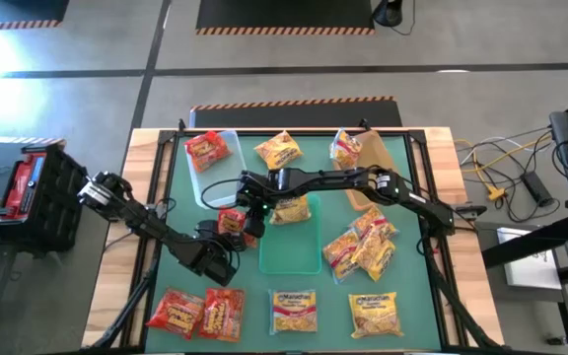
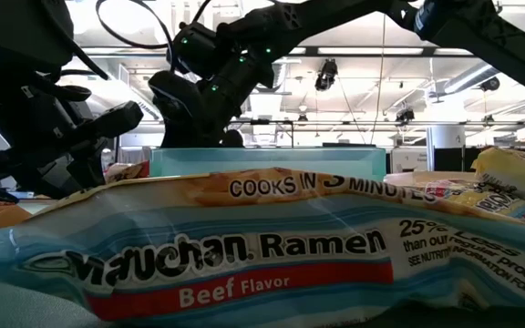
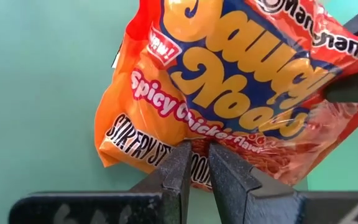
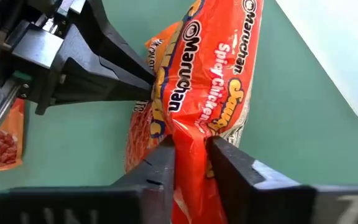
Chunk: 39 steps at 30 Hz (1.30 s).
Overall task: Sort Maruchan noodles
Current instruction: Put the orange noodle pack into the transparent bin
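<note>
So a red-orange Maruchan noodles packet (image 3: pixel 229 93) is pinched by the right gripper alone, the left gripper's fingertips just touching it, held just off the teal bin's (image 1: pixel 294 258) 10 o'clock corner.

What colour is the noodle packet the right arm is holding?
Red-orange packet with yellow lettering; clearest in the left wrist view.

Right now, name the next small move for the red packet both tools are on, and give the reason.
Probably draw the left tool away: only the right tool pinches the red packet, so the left must get clear before the other can carry it to a bin.
</note>
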{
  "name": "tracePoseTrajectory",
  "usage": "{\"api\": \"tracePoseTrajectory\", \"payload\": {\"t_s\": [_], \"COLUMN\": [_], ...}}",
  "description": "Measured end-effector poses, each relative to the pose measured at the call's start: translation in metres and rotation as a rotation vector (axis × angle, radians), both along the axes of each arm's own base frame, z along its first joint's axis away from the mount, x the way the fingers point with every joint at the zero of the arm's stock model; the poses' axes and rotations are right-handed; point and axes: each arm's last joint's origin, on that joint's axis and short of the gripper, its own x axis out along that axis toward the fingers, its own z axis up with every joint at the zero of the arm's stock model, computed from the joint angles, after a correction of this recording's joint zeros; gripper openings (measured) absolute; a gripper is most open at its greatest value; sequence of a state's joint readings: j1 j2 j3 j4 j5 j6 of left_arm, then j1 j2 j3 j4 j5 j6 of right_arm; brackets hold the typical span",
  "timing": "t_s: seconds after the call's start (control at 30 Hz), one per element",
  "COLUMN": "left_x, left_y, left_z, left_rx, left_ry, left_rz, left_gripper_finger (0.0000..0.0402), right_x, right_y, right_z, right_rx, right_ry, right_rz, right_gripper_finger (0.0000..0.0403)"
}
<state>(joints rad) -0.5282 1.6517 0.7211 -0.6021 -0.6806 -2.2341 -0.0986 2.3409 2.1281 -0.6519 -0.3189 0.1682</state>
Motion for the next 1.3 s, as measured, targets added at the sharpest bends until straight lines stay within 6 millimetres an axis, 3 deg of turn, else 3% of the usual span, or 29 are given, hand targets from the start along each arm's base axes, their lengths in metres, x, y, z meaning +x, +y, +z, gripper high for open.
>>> {"api": "tracePoseTrajectory", "payload": {"t_s": [0.17, 0.37, 0.57, 0.73, 0.97, 1.1, 1.3], "left_x": [0.004, 0.012, 0.017, 0.013, 0.007, 0.007, 0.014], "left_y": [-0.012, -0.035, -0.047, -0.053, -0.059, -0.053, -0.033], "left_z": [0.009, 0.034, 0.064, 0.076, 0.072, 0.058, 0.032], "left_rx": [0.031, 0.017, 0.051, 0.058, 0.041, 0.087, 0.112], "left_ry": [-0.006, -0.06, -0.035, -0.003, 0.003, 0.028, 0.042], "left_rz": [-0.073, -0.108, -0.14, -0.147, -0.146, -0.121, -0.049], "left_gripper_finger": [0.004, 0.004, 0.004, 0.004, 0.004, 0.004, 0.004], "right_x": [-0.001, -0.003, -0.007, -0.009, -0.01, -0.007, -0.008], "right_y": [0.001, -0.003, -0.008, -0.016, -0.016, -0.015, -0.018], "right_z": [0.003, 0.015, 0.03, 0.042, 0.035, 0.025, 0.027], "right_rx": [-0.001, -0.02, -0.049, -0.054, 0.005, 0.006, 0.003], "right_ry": [-0.004, -0.038, -0.077, -0.108, -0.091, -0.07, -0.079], "right_rz": [0.015, 0.032, 0.041, 0.03, 0.074, 0.071, 0.065], "right_gripper_finger": [0.0037, 0.0012, 0.0008, 0.0008, 0.0008, 0.0009, 0.0009]}}
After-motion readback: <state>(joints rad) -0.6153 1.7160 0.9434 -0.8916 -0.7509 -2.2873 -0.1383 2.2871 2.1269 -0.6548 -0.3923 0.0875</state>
